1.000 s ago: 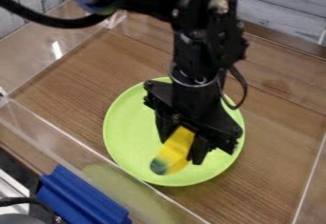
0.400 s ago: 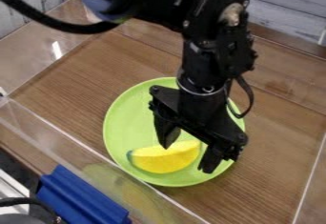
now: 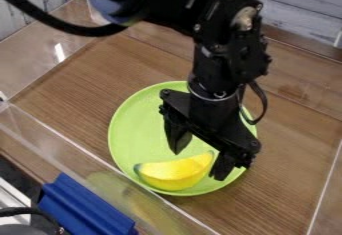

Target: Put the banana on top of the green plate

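Note:
The banana is small, curved and yellow, and it lies flat on the near part of the green plate, a large round lime-green plate on the wooden table. My gripper points straight down just above the plate, its black fingers spread open. The banana lies below and slightly left of the fingers, and no finger is closed on it. The right end of the banana is partly covered by the near finger.
A blue object lies at the bottom left, outside a clear plastic wall that fences the wooden table. The black arm rises above the plate's middle and hides its far right part.
The gripper went from shut on the banana to open. The banana dropped from upright between the fingers to lying flat on the plate. The arm shifted slightly to the right.

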